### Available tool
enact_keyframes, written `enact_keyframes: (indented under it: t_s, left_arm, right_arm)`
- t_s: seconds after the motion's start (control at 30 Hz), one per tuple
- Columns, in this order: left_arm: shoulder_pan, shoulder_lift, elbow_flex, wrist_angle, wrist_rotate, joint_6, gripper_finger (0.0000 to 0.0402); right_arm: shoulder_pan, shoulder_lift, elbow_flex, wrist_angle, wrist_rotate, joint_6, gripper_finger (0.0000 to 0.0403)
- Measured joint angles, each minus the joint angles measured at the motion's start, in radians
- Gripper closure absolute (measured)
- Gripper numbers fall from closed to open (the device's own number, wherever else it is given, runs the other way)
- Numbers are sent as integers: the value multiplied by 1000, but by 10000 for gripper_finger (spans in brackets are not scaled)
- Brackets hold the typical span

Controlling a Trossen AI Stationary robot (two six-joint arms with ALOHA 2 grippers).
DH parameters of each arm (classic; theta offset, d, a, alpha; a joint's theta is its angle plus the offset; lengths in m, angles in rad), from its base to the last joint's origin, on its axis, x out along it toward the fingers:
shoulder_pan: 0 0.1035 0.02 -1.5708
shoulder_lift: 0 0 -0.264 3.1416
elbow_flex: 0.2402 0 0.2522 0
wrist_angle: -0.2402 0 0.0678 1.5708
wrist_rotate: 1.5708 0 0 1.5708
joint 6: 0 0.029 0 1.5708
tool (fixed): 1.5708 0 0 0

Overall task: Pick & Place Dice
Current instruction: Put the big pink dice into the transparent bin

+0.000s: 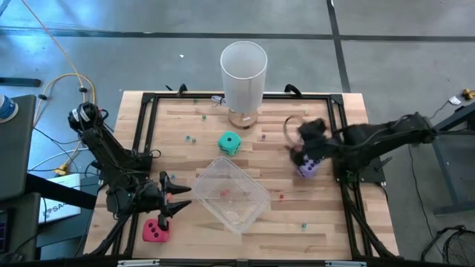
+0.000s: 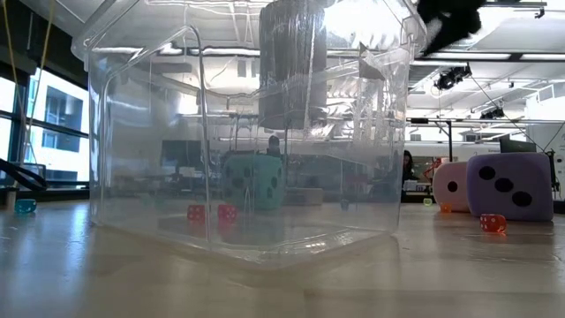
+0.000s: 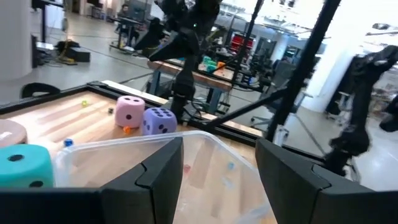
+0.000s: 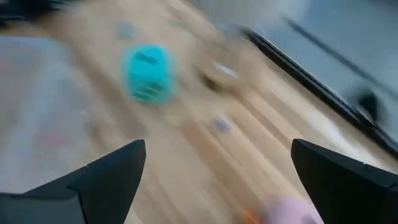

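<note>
The right gripper [image 1: 306,142] hangs with fingers spread wide and empty. The purple foam die [image 1: 308,168] and pink foam die [image 3: 129,111] sit just below it, touching. The teal-green foam die [image 1: 229,143] lies farther ahead, toward the table's middle.

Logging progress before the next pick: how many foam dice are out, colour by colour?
Red die: 1
Teal die: 1
Purple die: 1
Pink die: 1
Total: 4, none inside the clear bin.
</note>
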Motion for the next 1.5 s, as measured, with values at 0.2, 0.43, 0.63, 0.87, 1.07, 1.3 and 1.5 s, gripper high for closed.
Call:
enact_keyframes:
  t_s: [0.2, 0.43, 0.63, 0.87, 1.07, 1.3, 1.5]
  left_arm:
    - [59, 0, 0, -10, 94, -7, 209]
    - [71, 0, 0, -9, 193, -48, 209]
    - [60, 0, 0, -9, 198, -48, 209]
    - [60, 0, 0, -9, 197, -48, 209]
    - [60, 0, 0, -9, 192, -48, 209]
    - [60, 0, 0, -13, 192, -122, 209]
    - [63, 0, 0, -17, 192, -122, 209]
  right_arm:
    - [-127, -34, -1, -276, -143, 231, 10]
    - [-299, -16, -76, -297, -295, 196, 11]
    - [-414, 4, -149, -293, -314, 43, 11]
    - [-445, 3, -184, -233, -287, -95, 11]
    - [-490, 4, -256, -110, -356, -234, 11]
    - [-542, 4, -291, -102, -378, -297, 11]
    - [-541, 4, -291, -94, -366, -344, 11]
